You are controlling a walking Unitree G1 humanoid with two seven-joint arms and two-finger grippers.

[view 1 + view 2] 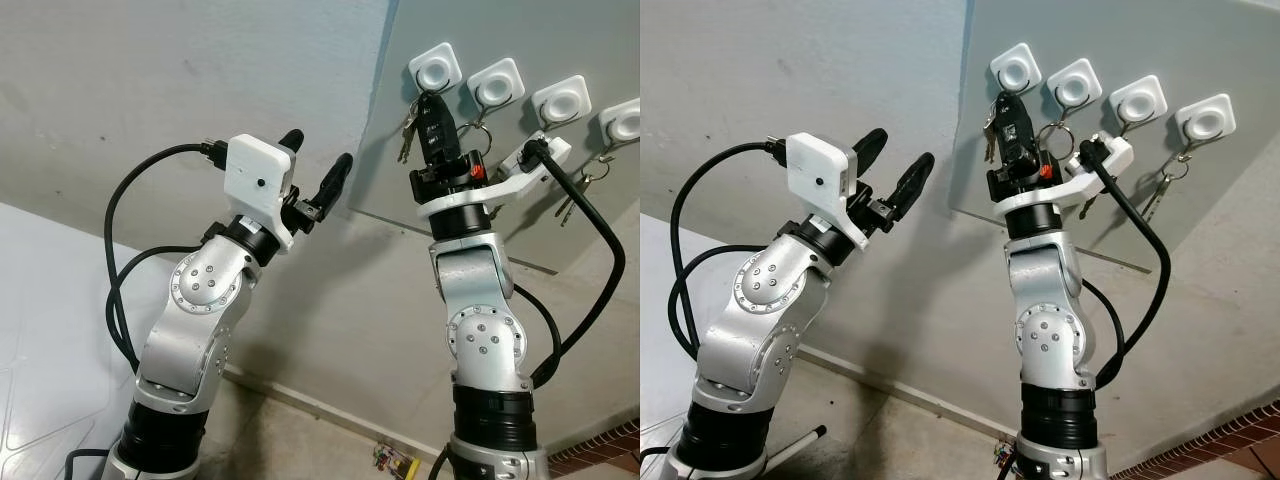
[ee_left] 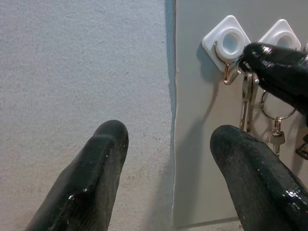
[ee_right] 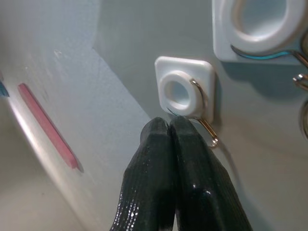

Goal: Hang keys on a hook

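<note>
In your left eye view, the right gripper (image 1: 431, 103) is raised against the grey board (image 1: 560, 230), its black fingers pressed together just under the first white hook (image 1: 436, 68), with the keys (image 1: 409, 135) dangling at about seven o'clock from that hook, beside the fingers; whether the ring is pinched or already on the hook you cannot tell. The left gripper (image 1: 318, 165) hovers at nine o'clock of the board, fingers spread and empty. In your right eye view, three more hooks run toward three o'clock, and another key bunch (image 1: 1162, 188) hangs from the last. Your left wrist view looks between two parted fingertips (image 2: 91, 168) at bare wall and the board's edge, with the hook and hanging keys off to the upper right. Your right wrist view shows fingertips (image 3: 166, 144) closed together, touching the hook's base.
</note>
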